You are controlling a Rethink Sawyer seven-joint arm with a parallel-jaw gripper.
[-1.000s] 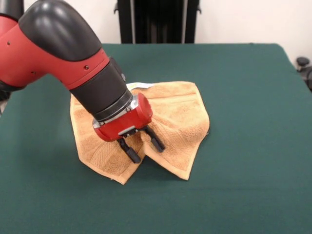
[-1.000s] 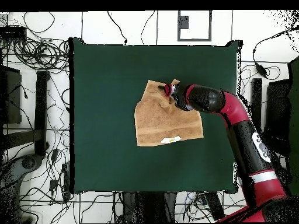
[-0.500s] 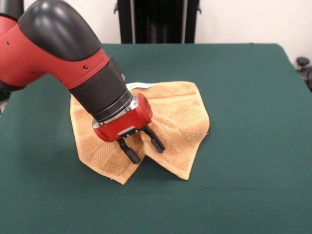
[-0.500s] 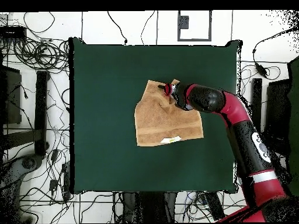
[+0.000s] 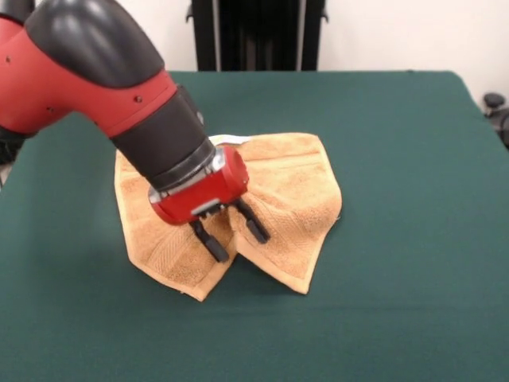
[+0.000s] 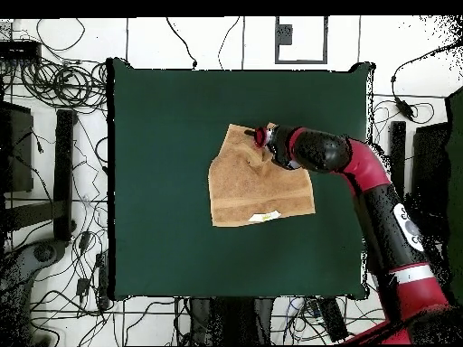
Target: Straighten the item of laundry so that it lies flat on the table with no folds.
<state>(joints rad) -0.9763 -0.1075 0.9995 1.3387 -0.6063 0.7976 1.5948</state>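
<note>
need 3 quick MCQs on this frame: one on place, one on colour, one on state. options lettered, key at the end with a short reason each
1. Where is the gripper in the front view?
A. over the towel's near edge, by the notch in it
B. off the towel, above bare table
C. at the table's far right corner

2. What colour is the table cover?
A. grey
B. dark green
C. white

3. How does the towel lie?
A. flat, no folds
B. creased, its near edge drawn into a V notch
C. rolled into a tube

Key:
1 A: the two black fingers point down at the towel's near edge beside the notch.
2 B: dark green cloth shows all round the tan-orange towel in both views.
3 B: the near edge parts into two pointed flaps, with creases running up toward the gripper.
</note>
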